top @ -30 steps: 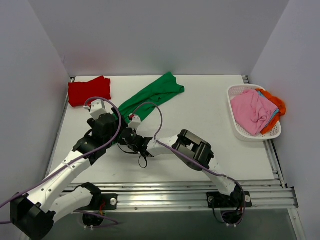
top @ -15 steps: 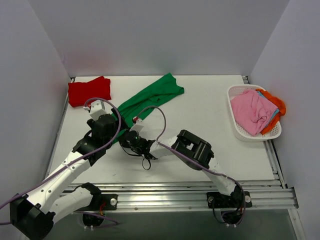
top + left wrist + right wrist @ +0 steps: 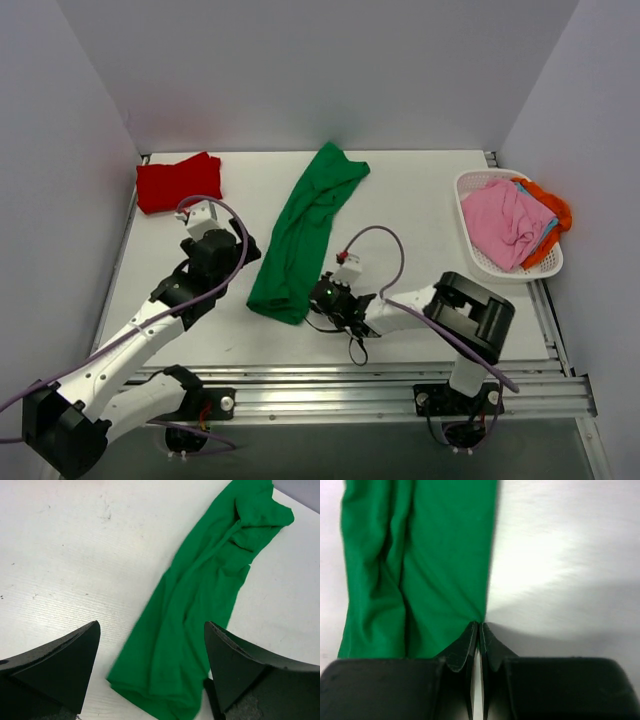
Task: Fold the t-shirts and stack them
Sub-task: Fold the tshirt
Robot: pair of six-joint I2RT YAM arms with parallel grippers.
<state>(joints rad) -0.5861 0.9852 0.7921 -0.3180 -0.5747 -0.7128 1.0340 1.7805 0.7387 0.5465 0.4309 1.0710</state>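
The green t-shirt (image 3: 305, 235) lies stretched in a long rumpled strip on the desk (image 3: 420, 220), running from upper centre of the overhead frame down to just left of centre. The right gripper (image 3: 479, 625) has its jaws clamped on that lower end's right edge (tips tight together). The left gripper (image 3: 151, 627) hangs just left of the shirt, jaws wide apart, and the red t-shirt (image 3: 178, 182) sits folded at upper left.
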